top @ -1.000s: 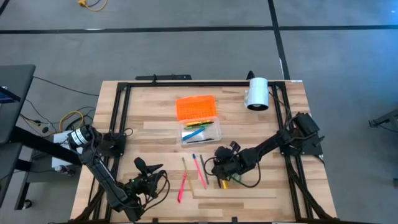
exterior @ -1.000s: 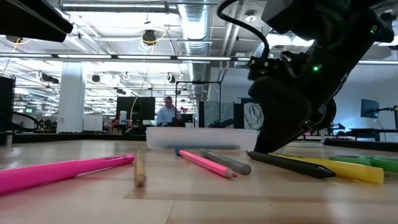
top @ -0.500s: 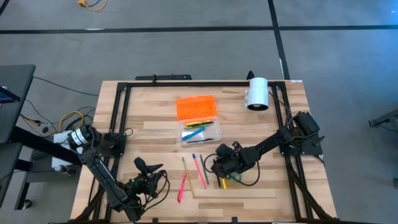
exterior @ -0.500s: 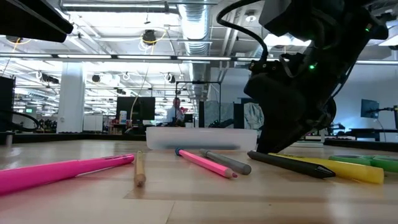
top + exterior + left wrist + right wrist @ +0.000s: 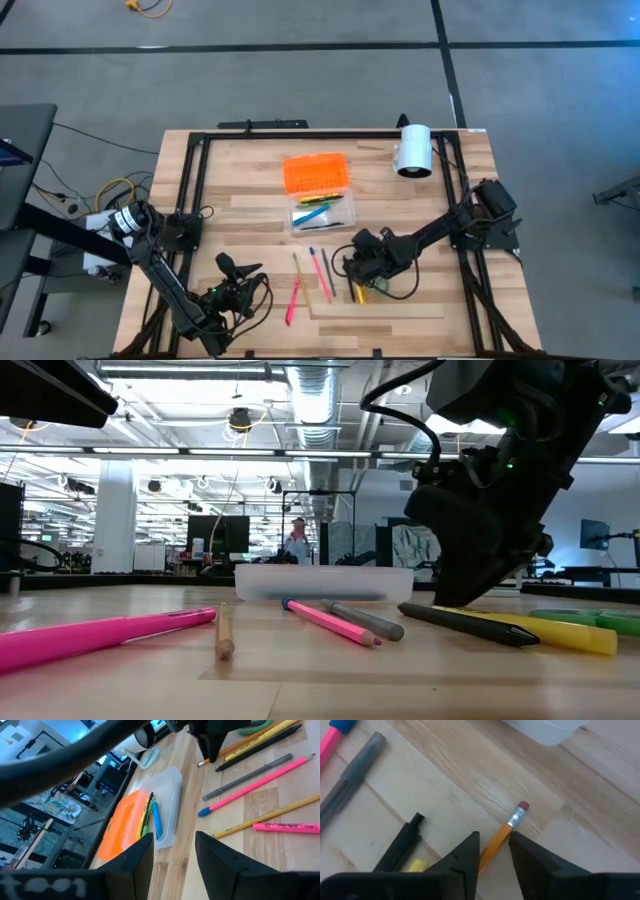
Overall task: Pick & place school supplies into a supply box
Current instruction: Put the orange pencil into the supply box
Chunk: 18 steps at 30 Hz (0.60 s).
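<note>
Orange wooden pencil with a pink eraser (image 5: 499, 840) lies on the table right of the black pen (image 5: 399, 842), its long axis running between the right gripper (image 5: 493, 851) fingers, which straddle it, narrowly parted. Clear plastic box (image 5: 323, 213) sits farther away. Left gripper (image 5: 172, 852) waits spread near the table's front-left.

My wooden bench (image 5: 250, 205) carries the clear supply box (image 5: 322, 213), its orange lid (image 5: 316, 172), a white cylinder (image 5: 412, 150); loose pens and pencils (image 5: 318, 272) lie nearer me.
</note>
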{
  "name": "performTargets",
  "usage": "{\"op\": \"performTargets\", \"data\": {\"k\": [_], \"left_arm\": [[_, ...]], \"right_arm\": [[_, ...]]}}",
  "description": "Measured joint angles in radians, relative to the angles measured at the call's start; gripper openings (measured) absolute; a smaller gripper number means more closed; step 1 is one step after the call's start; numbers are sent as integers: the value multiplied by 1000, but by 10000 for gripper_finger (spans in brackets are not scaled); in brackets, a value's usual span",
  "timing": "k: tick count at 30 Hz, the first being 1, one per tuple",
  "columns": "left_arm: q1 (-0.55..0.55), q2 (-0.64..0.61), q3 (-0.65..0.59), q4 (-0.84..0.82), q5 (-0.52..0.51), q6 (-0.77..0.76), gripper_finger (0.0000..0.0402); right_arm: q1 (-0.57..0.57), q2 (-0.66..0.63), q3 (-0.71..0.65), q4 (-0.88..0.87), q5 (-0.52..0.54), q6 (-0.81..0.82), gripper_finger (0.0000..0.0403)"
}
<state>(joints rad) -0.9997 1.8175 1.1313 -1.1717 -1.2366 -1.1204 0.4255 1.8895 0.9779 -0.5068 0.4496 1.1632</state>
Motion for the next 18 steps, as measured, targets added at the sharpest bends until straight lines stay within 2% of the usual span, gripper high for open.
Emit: {"op": "performTargets", "data": {"k": [6,18], "left_arm": [[0,0,0,0,0,-2,137],[0,0,0,0,0,-2,137]], "right_arm": [[4,-2,0,-10,-48,-2,79],[47,-2,0,-30,-44,-45,48]]}}
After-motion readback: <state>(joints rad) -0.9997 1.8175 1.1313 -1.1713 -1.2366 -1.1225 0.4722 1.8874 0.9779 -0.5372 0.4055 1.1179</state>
